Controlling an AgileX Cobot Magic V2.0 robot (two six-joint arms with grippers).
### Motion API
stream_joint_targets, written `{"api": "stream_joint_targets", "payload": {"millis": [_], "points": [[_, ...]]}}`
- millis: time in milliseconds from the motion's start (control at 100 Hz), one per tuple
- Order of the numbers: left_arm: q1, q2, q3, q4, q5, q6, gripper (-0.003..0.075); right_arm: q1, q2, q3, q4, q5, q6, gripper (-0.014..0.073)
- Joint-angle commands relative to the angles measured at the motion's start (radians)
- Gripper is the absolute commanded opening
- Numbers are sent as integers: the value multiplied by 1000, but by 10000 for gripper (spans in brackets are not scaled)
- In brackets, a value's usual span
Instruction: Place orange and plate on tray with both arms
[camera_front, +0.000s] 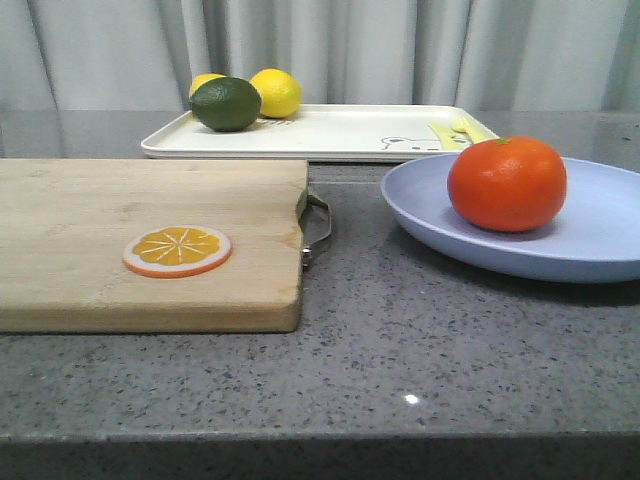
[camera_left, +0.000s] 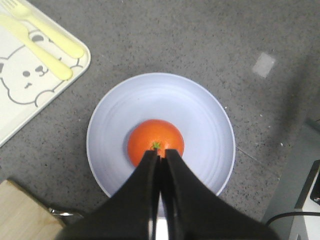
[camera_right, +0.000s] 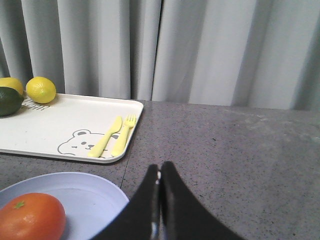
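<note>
Orange-red orange (camera_left: 155, 142) on plate (camera_left: 200, 110), directly beneath closed left gripper (camera_left: 161, 153).

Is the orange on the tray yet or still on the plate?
Still on the plate: the orange sits in it on the counter, beside the tray.

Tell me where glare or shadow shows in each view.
Front view: a small bright glint on the table and a soft shadow under the plate. Left wrist view: a pale reflection patch at; the left claw looks dark. Right wrist view: even light, no glare.
</note>
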Motion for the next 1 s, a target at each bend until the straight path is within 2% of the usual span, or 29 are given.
{"api": "stream_joint_targets", "payload": {"millis": [0,330,600,820,990], "points": [[-3,-125,72,-10,-116,3,-20,-6,14,-33,0,-82,-3,-66],[-3,-449,630,1,-502,3,-20,-6,14,-33,0,-74,-3,-66],[-3,-687,1011,1,-724,3,-20,-6,14,-33,0,-83,-3,-66],[-3,-897,1261,1,-929,3,-20,-6,15,-33,0,32,-3,-66],[-3,-1013,1392,1,-1022,3,-20,-6,53,-37,0,108,-3,-66]]}}
